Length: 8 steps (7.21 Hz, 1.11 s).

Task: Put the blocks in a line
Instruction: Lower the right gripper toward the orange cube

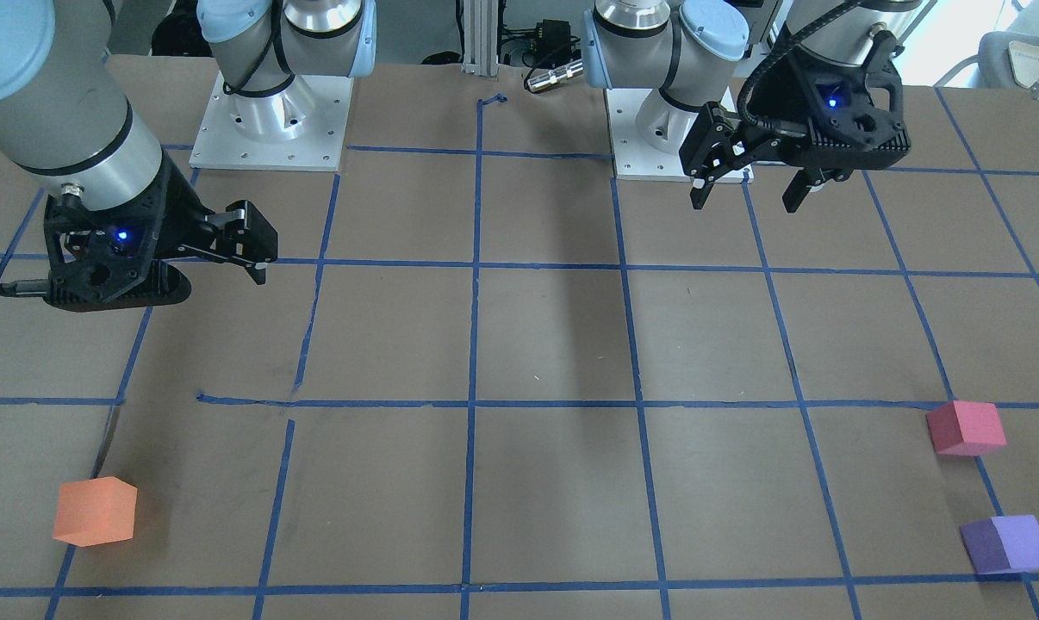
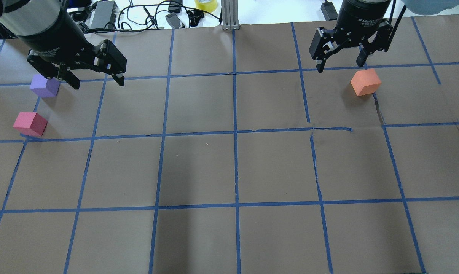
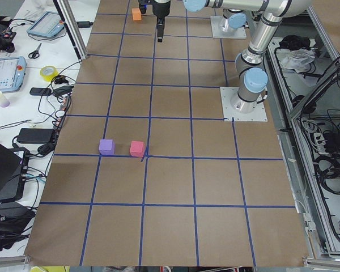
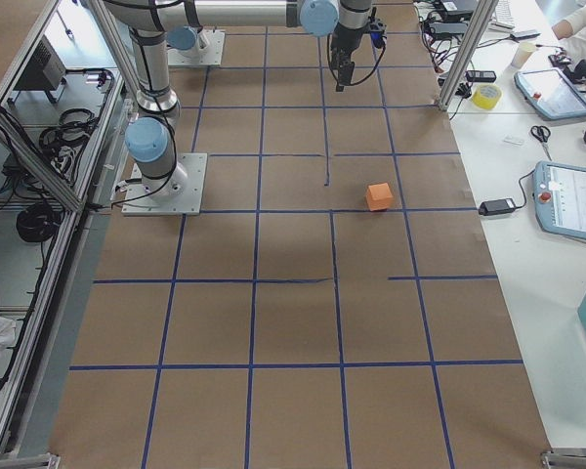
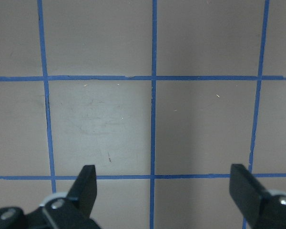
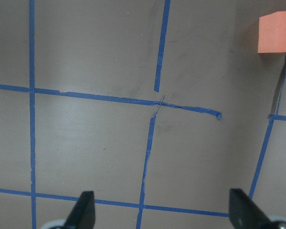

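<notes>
overhead: we see left end effector [image 2: 98, 80] and right end effector [image 2: 341, 65] both spread wide, holding nothing, above worktop [image 2: 199, 171]. purple block [image 2: 44, 86] and pinkish-red block [image 2: 30, 124] at far left, close but apart. orange block [image 2: 365, 82] at far right. front: all three blocks lie on worktop's side away from robot. right wrist: orange block in top right corner.

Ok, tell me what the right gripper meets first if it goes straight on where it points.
The right gripper would likely meet bare table; the orange block lies off its line.
</notes>
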{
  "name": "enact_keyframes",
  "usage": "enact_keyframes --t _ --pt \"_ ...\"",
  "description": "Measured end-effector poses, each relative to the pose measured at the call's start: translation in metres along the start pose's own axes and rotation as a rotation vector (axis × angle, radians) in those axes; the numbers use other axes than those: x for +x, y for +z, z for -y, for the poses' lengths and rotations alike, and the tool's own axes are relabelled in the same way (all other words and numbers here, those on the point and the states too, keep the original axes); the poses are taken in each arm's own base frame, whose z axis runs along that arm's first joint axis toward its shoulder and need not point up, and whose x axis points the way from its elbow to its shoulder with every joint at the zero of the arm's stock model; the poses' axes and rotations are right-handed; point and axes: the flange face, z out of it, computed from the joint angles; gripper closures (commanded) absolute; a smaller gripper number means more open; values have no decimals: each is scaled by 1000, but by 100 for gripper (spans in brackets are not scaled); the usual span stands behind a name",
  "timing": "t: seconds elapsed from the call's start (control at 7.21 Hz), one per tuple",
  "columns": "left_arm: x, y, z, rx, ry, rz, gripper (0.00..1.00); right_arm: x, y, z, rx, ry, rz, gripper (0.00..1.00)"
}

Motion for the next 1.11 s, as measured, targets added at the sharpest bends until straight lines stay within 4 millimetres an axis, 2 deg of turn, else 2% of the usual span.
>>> enact_keyframes --t 0.28,0.83,1.11 --pt "0 0 0 1 0 0 0 2 -4 -3 -1 -1 -10 0" --pt "0 -1 -1 -1 0 0 0 21 -4 0 -13 -30 -71 0" --pt "0 -1 -1 -1 -1 0 0 23 0 15 48 -27 -53 0"
